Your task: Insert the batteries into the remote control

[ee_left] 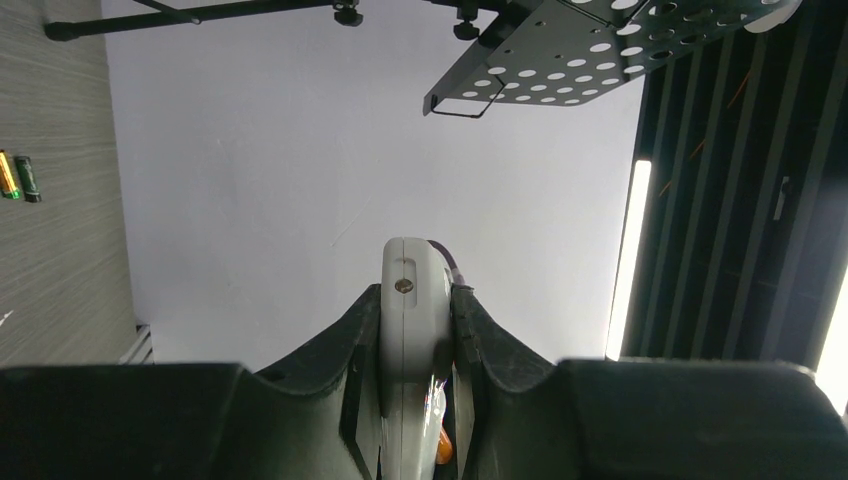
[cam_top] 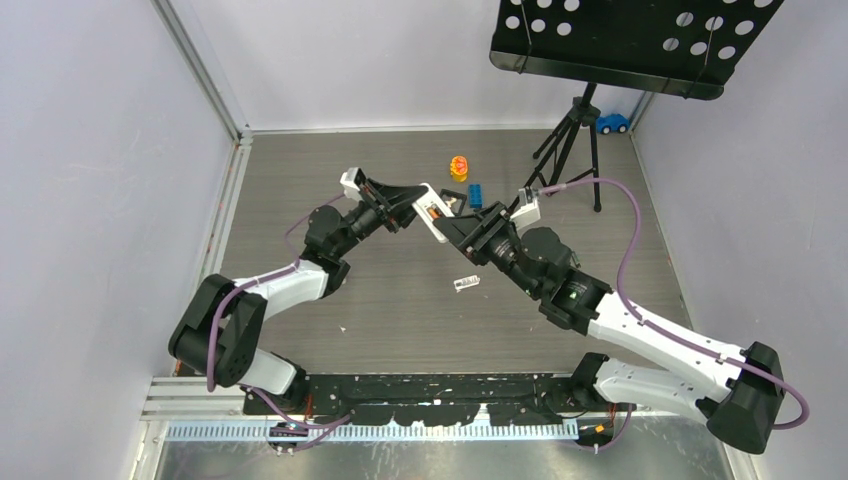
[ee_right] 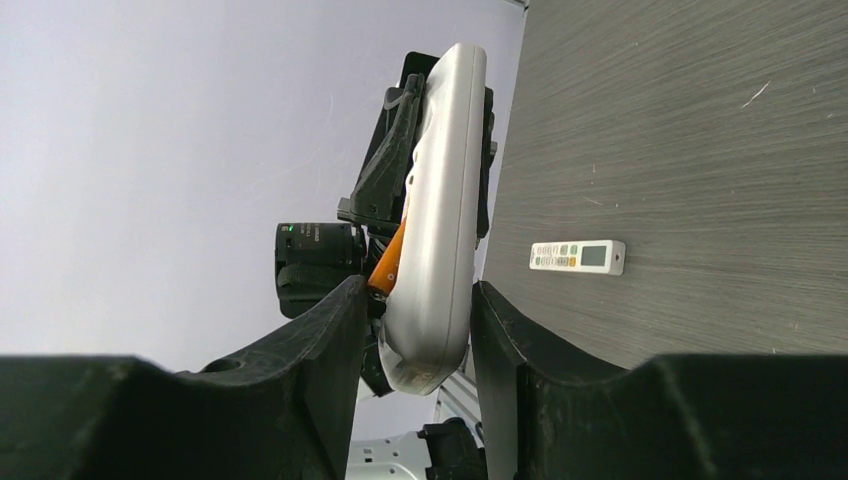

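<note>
The remote control (ee_right: 440,200) is held clamped in the left gripper (ee_left: 415,325) above mid-table (cam_top: 400,320), an orange battery (ee_right: 388,262) judged half-seated; the right gripper (ee_right: 415,315) straddles both, its grip undeterminable, and flush pressing is needed next.

Soft, even light fills the booth and leaves only faint shadows on the table (cam_top: 400,300). In the left wrist view a light strip (ee_left: 628,260) blows out to white. The remote (ee_right: 440,200) carries a mild sheen, and the near black foreground looks soft.
</note>
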`<state>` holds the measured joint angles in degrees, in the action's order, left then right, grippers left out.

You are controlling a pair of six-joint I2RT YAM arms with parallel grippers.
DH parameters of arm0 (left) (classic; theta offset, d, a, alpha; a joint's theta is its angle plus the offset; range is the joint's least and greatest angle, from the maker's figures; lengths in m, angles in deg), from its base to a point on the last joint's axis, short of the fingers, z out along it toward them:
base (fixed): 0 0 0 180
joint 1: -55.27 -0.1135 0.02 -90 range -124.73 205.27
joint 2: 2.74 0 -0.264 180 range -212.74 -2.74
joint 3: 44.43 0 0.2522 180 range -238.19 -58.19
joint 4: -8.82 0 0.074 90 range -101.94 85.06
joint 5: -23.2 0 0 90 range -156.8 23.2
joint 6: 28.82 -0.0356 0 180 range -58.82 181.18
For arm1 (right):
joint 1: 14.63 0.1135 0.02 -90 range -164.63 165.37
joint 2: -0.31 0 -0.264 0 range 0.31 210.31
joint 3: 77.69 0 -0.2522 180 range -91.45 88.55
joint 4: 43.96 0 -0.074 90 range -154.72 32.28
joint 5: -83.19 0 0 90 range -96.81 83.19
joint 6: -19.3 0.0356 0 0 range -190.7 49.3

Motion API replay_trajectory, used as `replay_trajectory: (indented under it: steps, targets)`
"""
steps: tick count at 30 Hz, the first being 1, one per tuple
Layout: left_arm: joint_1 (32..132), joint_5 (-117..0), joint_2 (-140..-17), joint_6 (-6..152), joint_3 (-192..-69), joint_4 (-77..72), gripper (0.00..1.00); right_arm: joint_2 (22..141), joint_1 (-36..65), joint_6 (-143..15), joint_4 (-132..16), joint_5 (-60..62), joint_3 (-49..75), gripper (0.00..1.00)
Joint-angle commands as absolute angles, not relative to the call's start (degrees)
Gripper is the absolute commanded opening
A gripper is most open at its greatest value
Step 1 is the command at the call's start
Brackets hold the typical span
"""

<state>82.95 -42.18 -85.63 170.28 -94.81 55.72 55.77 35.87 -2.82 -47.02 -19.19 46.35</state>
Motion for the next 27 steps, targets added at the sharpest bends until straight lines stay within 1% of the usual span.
replay_trajectory:
  steps: [1, 8, 13, 15, 17, 18, 19, 20, 22, 24, 27]
  targets:
    - [83.13, -41.13, -84.41, 170.72, -96.12, 63.37, 0.00, 57.50, 34.85, -0.54, -51.54, -21.74, 44.17, 0.45]
    - [83.13, -40.04, -82.15, 167.59, -97.69, 63.48, 0.00, 58.92, 33.04, 3.20, -53.73, -21.19, 45.93, 0.35]
    - [83.13, -39.64, -81.02, 164.27, -97.84, 61.79, 0.00, 58.87, 32.45, 3.37, -55.18, -20.15, 45.79, 0.33]
    - [83.05, -39.24, -80.67, 162.22, -97.96, 61.03, 0.00, 58.41, 32.11, 3.71, -55.68, -19.42, 45.91, 0.30]
    - [82.89, -38.23, -80.07, 158.26, -98.44, 58.86, 0.00, 58.03, 31.01, 4.05, -55.43, -16.68, 46.19, 0.29]
    - [82.73, -37.63, -79.73, 156.41, -98.73, 57.48, 0.00, 57.80, 30.29, 4.09, -54.49, -14.93, 46.52, 0.32]
    - [82.57, -36.98, -79.52, 154.89, -98.90, 56.14, 0.00, 57.53, 29.71, 4.04, -52.93, -13.42, 47.16, 0.39]
    - [82.34, -36.25, -79.33, 153.34, -99.14, 55.20, 0.00, 57.19, 29.25, 3.83, -50.70, -12.21, 47.87, 0.48]
    - [81.72, -34.81, -78.99, 150.55, -99.65, 53.10, 0.00, 56.16, 28.90, 2.68, -47.21, -10.64, 49.40, 0.61]
    - [81.11, -33.72, -78.70, 148.42, -99.91, 51.35, 0.00, 54.83, 28.85, 1.52, -45.02, -9.90, 50.50, 0.69]
    - [80.68, -32.71, -77.98, 145.60, -100.27, 48.86, 0.00, 52.78, 28.66, 0.13, -42.64, -9.17, 51.93, 0.73]
